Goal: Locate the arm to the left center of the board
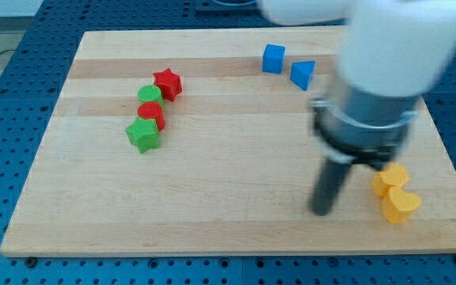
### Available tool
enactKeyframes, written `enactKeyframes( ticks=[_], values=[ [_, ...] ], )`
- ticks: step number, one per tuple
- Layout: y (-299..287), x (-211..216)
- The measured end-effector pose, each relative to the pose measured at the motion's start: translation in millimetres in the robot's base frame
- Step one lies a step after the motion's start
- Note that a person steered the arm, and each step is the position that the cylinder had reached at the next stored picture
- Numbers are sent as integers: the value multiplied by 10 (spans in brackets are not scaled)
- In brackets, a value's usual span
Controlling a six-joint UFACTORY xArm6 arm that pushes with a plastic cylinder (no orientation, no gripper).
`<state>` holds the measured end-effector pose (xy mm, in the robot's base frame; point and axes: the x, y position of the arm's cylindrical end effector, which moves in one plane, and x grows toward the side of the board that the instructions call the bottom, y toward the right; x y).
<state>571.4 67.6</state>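
My tip (321,212) rests on the wooden board (212,198) at the view's lower right, blurred by motion. Two yellow blocks lie just right of it: one (389,180) above a yellow heart (400,206). At the view's left centre a cluster runs diagonally: a red star (167,83), a green cylinder (150,96), a red cylinder (150,114) and a green star (142,135). A blue cube (273,58) and a blue triangular block (302,74) sit at the top centre. The tip is far right of the red and green cluster.
The arm's large white and grey body (378,79) covers the board's upper right. A blue perforated table (6,95) surrounds the board on all sides.
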Motion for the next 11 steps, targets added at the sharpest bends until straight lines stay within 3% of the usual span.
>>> enactKeyframes(
  ticks=[1,4,5,6,7,9,11],
  values=[
    [-1079,11],
    [-1626,210],
    [-2662,109],
    [-3714,-310],
    [-3725,-365],
    [-3451,-1703],
    [-2449,-1753]
  ],
)
